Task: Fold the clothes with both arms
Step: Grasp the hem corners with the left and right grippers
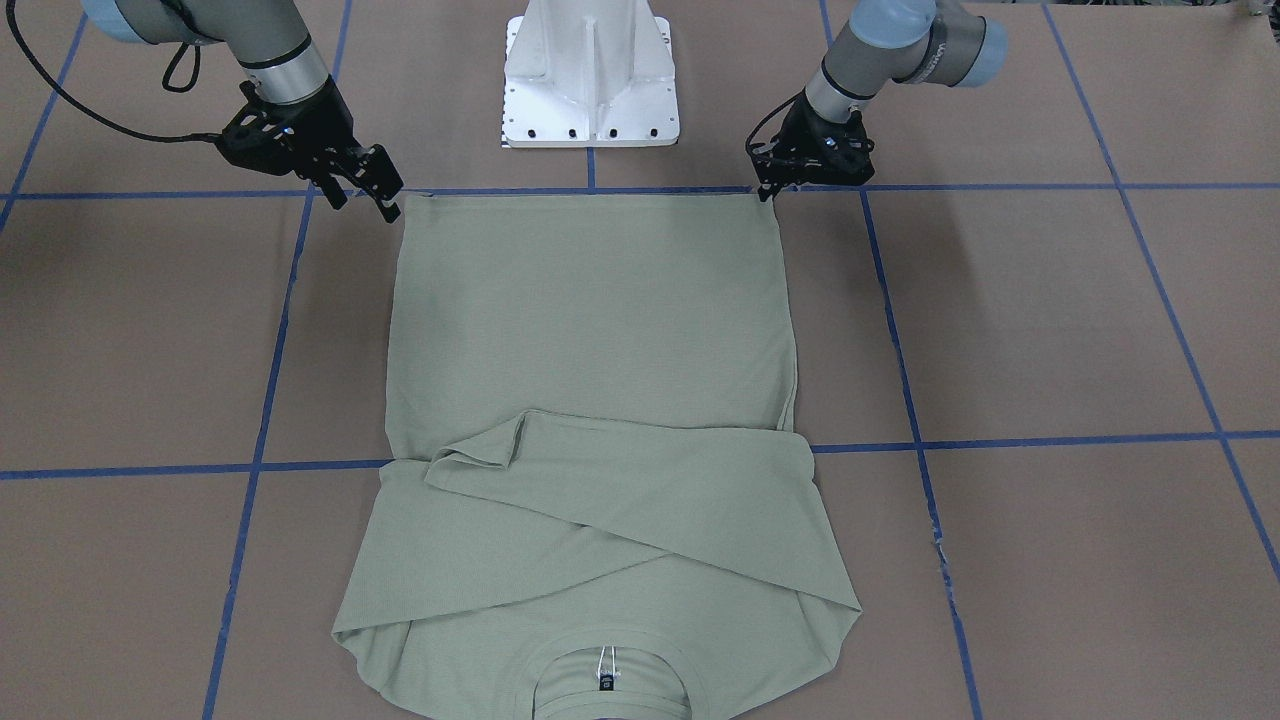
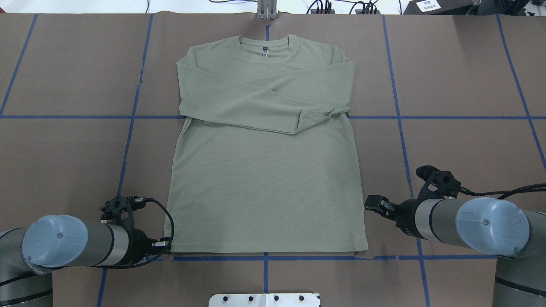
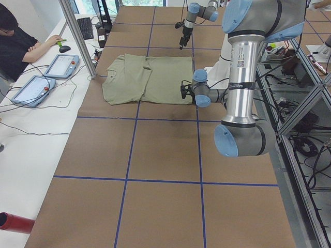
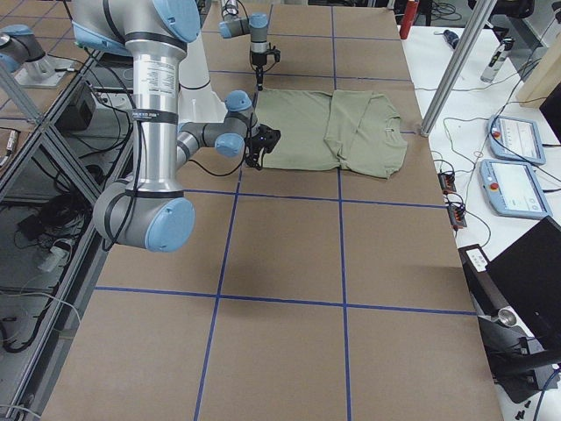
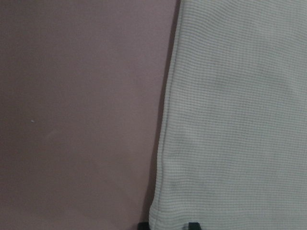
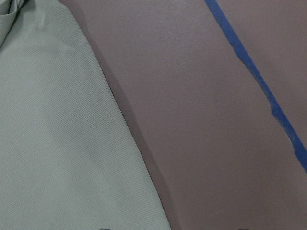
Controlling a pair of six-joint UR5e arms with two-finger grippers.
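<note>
Beyond the shirt [image 1: 590,300], white pedestal [image 1: 590,80].

- You get bright, even light from above on the tabletop [image 2: 469,64]. Its brown paper shows no glare in the overhead and front views.
- Shadows are soft and short; only a thin dark line hugs the edge of the shirt [image 1: 590,300].
- The white pedestal [image 1: 590,80] is your brightest patch, close to washed out.
- Your wrist views are dimmer, with a purplish cast. The knit weave and the blue tape [image 6: 249,72] read sharp, while the corners darken a little.
- In the side views, the silver tube of the left arm [image 3: 240,77] carries a pale sheen, and far things look small and soft.
</note>
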